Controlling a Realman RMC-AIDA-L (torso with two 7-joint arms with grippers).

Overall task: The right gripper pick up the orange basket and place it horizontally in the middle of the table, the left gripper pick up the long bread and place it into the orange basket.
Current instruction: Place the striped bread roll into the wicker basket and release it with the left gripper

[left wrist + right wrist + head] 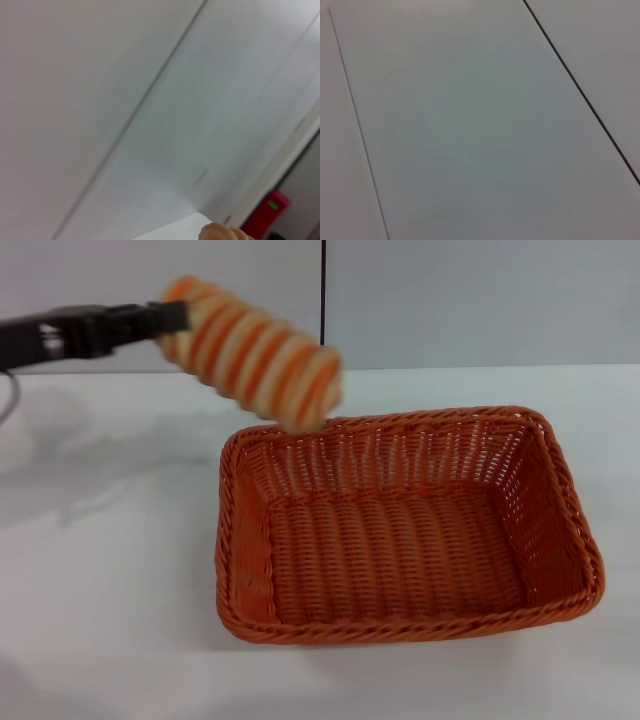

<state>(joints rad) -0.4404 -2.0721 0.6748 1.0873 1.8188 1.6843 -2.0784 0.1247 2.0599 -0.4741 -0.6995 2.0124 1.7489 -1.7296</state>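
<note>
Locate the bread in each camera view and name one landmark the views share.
Head view: the bread hangs upper left of centre, held by the left pincer above the basket's far left corner.
Left wrist view: only one rounded end of the bread shows, at the bottom edge.
Right wrist view: not in it.
Shared landmark: the grey wall with its dark seam, in all three.

left arm reaching in from the left, raised, left claw (172, 322) clamped closed

White table (100, 570), 1 orange basket (400, 530) flat on it, long side crosswise.
</note>
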